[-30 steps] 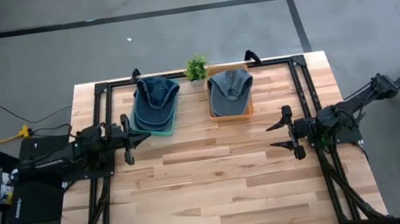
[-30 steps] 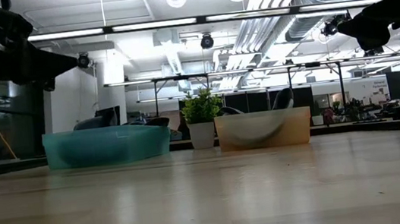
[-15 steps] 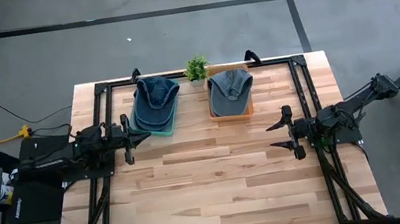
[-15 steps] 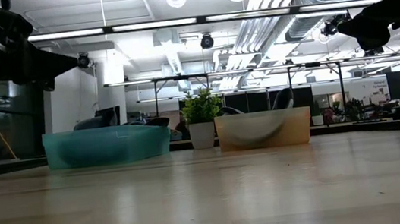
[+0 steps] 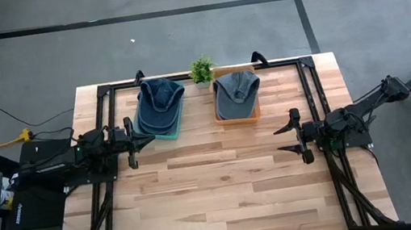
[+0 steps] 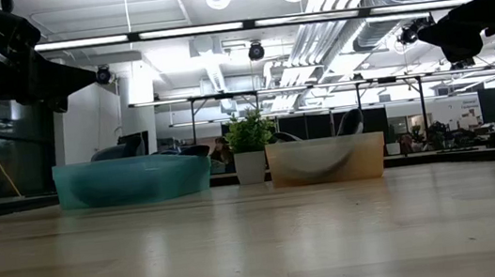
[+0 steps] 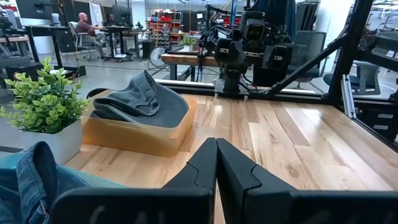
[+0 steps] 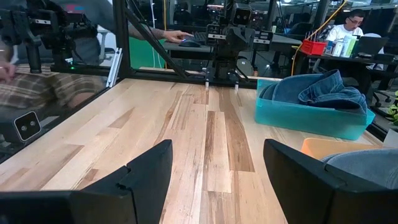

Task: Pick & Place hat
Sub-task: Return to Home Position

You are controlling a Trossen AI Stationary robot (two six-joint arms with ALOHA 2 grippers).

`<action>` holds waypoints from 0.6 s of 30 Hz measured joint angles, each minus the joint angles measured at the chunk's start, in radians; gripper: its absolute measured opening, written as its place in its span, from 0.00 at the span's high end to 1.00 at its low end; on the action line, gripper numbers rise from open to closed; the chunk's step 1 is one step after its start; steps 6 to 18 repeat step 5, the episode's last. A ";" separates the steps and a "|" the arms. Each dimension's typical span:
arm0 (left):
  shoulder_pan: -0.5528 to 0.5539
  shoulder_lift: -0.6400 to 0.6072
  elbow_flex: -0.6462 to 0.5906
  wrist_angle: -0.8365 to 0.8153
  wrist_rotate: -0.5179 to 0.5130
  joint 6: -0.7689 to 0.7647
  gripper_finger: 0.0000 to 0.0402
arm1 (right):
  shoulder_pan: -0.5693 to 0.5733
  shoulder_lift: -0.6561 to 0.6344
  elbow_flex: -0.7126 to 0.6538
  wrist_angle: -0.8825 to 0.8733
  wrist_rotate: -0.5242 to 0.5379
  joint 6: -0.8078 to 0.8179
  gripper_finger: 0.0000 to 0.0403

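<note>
Wooden table [image 5: 226,197] with two bins of caps, one arm at each side edge.
Left of frame in the high view: left gripper [image 5: 149,140] stood above the table's left edge, pointed inward, its fingers pressed together and holding nothing. Upper centre-left: green bin [image 5: 164,136] sat at the table's far edge with a stack of blue-grey caps [image 5: 161,101] heaped in it, brims overhanging the rim. Upper centre: small potted plant [image 5: 200,70] stood between the two bins, just beside both. Upper centre-right: orange bin [image 5: 239,119] held one grey cap [image 5: 236,92], folded inside it. Right of frame: right gripper [image 5: 278,141] stood above the table's right edge, pointed inward, its fingers spread wide with nothing between them. The table's middle and near boards lay bare between the arms.
</note>
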 joint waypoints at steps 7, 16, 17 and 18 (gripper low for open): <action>0.000 0.000 0.000 0.000 0.000 0.000 1.00 | 0.000 0.000 0.000 0.000 0.000 0.000 0.39; 0.000 0.000 0.000 0.000 0.000 0.000 1.00 | 0.000 0.000 0.000 0.000 0.000 0.000 0.39; 0.000 0.000 0.000 0.000 0.000 0.000 1.00 | 0.000 0.000 0.000 0.000 0.000 0.000 0.39; 0.000 0.000 0.000 0.000 0.000 0.000 1.00 | 0.000 0.000 0.000 0.000 0.000 0.000 0.39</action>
